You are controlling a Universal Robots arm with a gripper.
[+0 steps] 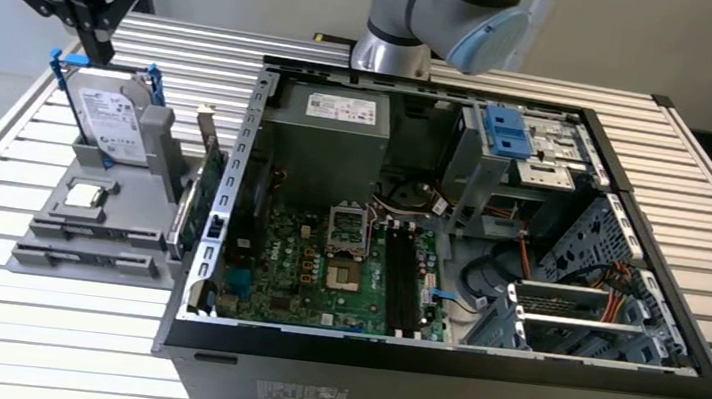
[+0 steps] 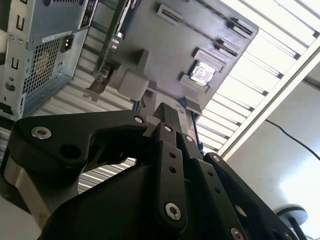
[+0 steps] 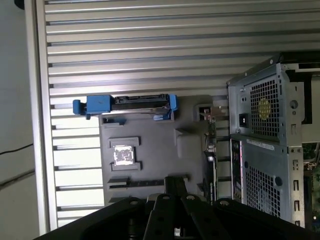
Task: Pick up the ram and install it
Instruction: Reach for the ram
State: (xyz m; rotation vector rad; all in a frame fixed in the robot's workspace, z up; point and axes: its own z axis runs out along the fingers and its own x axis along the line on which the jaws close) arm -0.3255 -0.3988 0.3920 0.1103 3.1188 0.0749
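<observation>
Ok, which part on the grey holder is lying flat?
The square silver chip midway along the grey holder; the blue-framed hard drive and green card stand on edge.

White labels on the hard drive [image 1: 114, 122] and power supply [image 1: 326, 146], print illegible

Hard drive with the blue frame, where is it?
The hard drive stands on edge in the grey holder at the exterior view's left, beside the open computer case, with the small silver chip next to it and the gripper just above.
</observation>
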